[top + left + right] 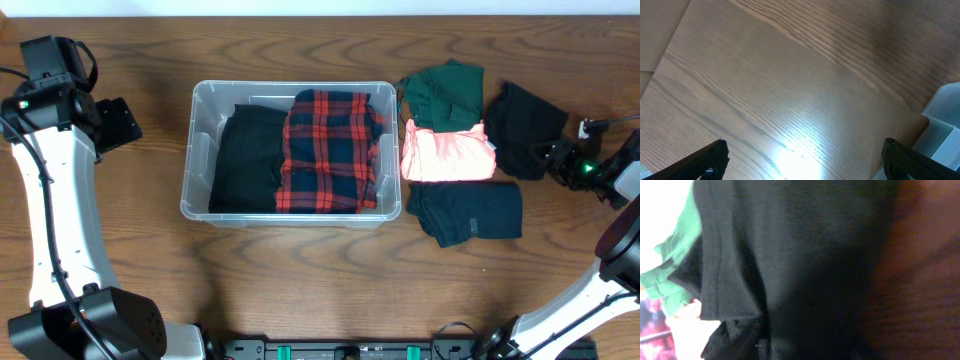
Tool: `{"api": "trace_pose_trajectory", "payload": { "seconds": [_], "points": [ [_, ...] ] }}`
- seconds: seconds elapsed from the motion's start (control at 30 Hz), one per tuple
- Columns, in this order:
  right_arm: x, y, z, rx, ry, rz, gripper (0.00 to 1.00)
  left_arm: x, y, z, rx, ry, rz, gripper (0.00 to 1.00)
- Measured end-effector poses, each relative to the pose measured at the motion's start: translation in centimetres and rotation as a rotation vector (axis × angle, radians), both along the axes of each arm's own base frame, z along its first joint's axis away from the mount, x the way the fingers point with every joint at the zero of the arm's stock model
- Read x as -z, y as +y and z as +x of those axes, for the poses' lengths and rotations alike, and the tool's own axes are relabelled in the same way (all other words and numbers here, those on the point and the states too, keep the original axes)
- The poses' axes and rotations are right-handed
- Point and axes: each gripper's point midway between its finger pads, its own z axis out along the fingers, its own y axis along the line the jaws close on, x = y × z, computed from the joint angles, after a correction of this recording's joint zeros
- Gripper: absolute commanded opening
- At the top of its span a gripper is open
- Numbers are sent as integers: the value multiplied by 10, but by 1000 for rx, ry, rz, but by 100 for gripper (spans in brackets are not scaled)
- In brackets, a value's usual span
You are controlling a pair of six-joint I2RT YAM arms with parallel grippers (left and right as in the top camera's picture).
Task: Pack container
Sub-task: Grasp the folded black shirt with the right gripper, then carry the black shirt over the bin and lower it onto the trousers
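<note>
The container (200, 150), a clear bin, stands mid-table and holds a folded black garment (245, 160) and a red plaid garment (330, 150). Its corner (945, 120) shows at the right of the left wrist view. To the right of the bin lie green (445, 90), pink (450, 152), black (522, 128) and dark navy (470, 212) garments. My right gripper (553, 160) is at the black garment's right edge. Black cloth (805, 255) fills the right wrist view and hides the jaws. My left gripper (122, 122) hangs open (805, 155) over bare wood, left of the bin.
The table (130, 230) is wood. A green cloth edge (675, 255) shows at the left of the right wrist view. The left arm (55, 200) rises along the left side and the right arm (610, 260) along the right edge.
</note>
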Motion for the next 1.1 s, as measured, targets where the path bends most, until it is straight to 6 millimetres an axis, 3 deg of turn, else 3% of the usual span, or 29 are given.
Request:
{"api": "trace_pose_trajectory", "payload": {
  "seconds": [0.13, 0.27, 0.37, 0.47, 0.57, 0.6, 0.67, 0.77, 0.87, 1.0, 1.1],
  "points": [
    [1, 0, -2, 22, 26, 26, 2, 0, 0, 0, 0, 0, 0, 98],
    [-4, 3, -4, 31, 22, 73, 1, 0, 0, 0, 0, 0, 0, 98],
    [-18, 8, -6, 32, 1, 111, 1, 0, 0, 0, 0, 0, 0, 98],
    [-61, 14, -2, 19, -94, 132, 1, 0, 0, 0, 0, 0, 0, 98],
    [-129, 20, 4, -15, -261, 124, 1, 0, 0, 0, 0, 0, 0, 98],
    [-160, 24, 4, -32, -332, 114, 1, 0, 0, 0, 0, 0, 0, 98],
    [-199, 32, 2, -57, -417, 100, 1, 0, 0, 0, 0, 0, 0, 98],
    [-254, 59, -5, -124, -534, 81, 1, 0, 0, 0, 0, 0, 0, 98],
    [-291, 100, -9, -226, -619, 79, 1, 0, 0, 0, 0, 0, 0, 98],
    [-319, 169, -9, -388, -692, 116, 1, 0, 0, 0, 0, -1, 0, 98],
    [-326, 224, -9, -488, -705, 154, 1, 0, 0, 0, 0, 0, 0, 98]
  ]
}}
